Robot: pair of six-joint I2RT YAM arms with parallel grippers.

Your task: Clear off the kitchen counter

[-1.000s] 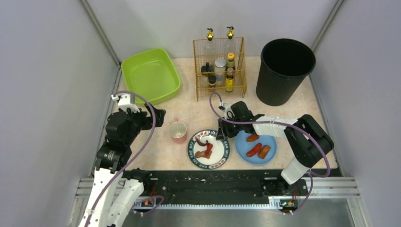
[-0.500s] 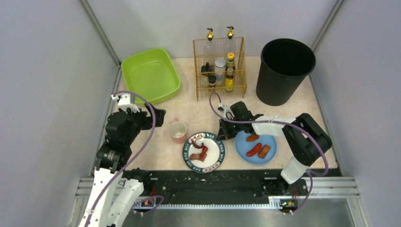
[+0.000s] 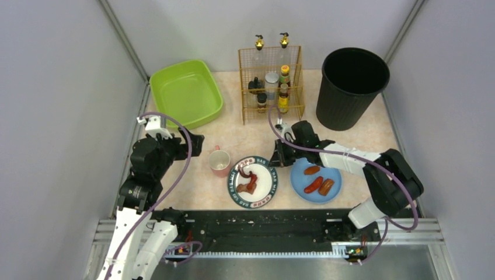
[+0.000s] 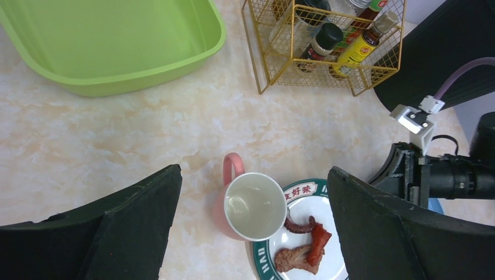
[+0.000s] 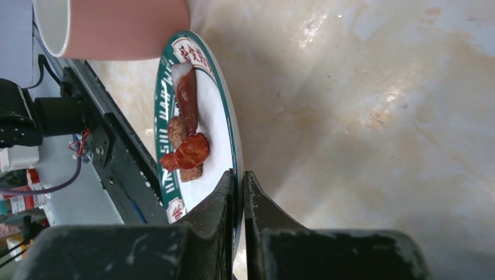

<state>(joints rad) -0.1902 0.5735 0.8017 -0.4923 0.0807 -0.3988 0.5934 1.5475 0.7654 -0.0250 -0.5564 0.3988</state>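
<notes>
The kitchen counter (image 3: 245,137) is pale beige marble. On it is a white plate with a green lettered rim (image 3: 253,181) that carries red-brown food scraps (image 3: 248,184). My right gripper (image 3: 279,157) is shut on the plate's far right rim. In the right wrist view the fingers (image 5: 222,195) pinch the rim of the plate (image 5: 225,122). A pink mug (image 3: 220,162) stands upright, touching the plate's left edge. My left gripper (image 3: 192,143) is open and empty, above and left of the mug. In the left wrist view the mug (image 4: 248,204) sits between its fingers.
A blue plate (image 3: 316,181) with three sausages lies right of the green-rimmed plate. A green tub (image 3: 187,93) is at the back left. A gold wire rack (image 3: 271,84) of bottles stands at the back centre, and a black bin (image 3: 352,87) at the back right. A black rail (image 3: 262,224) runs along the near edge.
My right gripper, shut on the plate rim, has risen slightly. The plate and its scraps have shifted a little with it. The left arm has not moved.
</notes>
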